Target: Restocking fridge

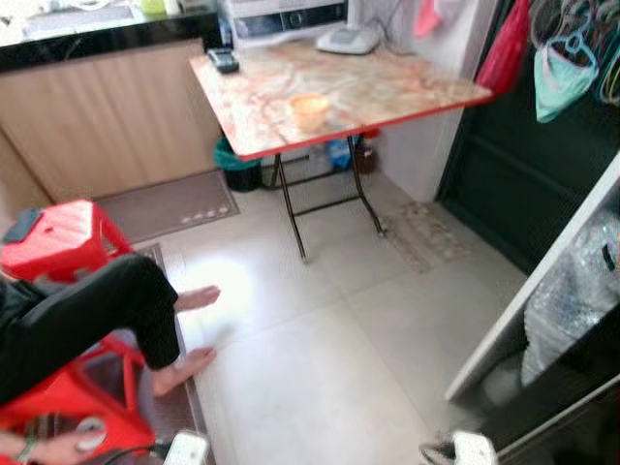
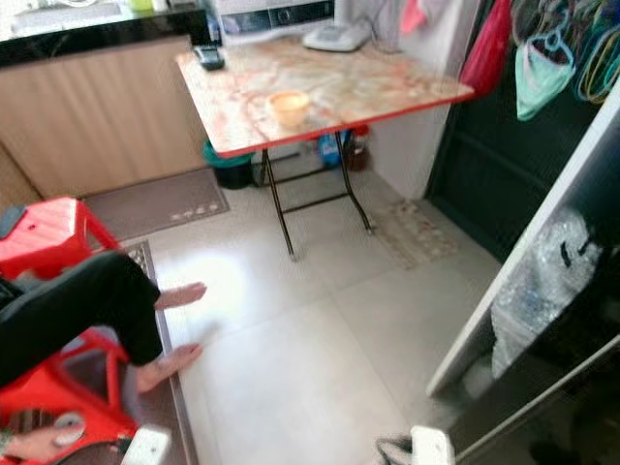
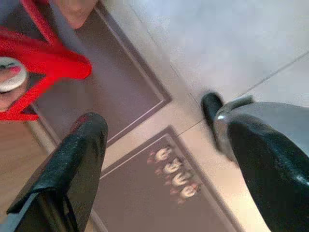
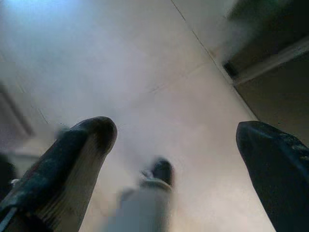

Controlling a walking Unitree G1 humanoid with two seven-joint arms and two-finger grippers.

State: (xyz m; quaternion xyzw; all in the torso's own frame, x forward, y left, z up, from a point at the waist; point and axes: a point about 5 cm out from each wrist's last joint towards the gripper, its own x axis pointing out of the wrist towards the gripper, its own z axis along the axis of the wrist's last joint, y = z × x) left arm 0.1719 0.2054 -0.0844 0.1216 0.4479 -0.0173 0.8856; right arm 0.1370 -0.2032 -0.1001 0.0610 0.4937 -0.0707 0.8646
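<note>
Left tool (image 3: 159,145): fingers spread wide, empty, hanging low over a brown doormat (image 3: 140,193) and pale floor tiles (image 1: 320,358). Right tool (image 4: 176,145): fingers likewise wide apart, holding nothing, hanging above bare tile, near a dark gap at the fridge's foot.

At near right, upright panel, white edge slanting up, with clear bubble wrap behind it. Dark green door (image 1: 523,184) behind it at far right, hung with coloured hangers (image 1: 567,58) and a red cloth (image 1: 509,48).

Straight ahead and far, folding tabletop (image 1: 387,92) in marbled orange with a red rim, on thin dark legs. On it: 1 small orange cup (image 1: 309,108), a dark remote (image 1: 223,60) at the far left corner, a white appliance (image 1: 349,39) at the far edge. Beneath: a green bin (image 1: 237,165) and bottles.

At near left, seated person's legs in black trousers (image 1: 87,310), bare feet (image 1: 189,329) on the tile, among red plastic stools (image 1: 58,237).
</note>
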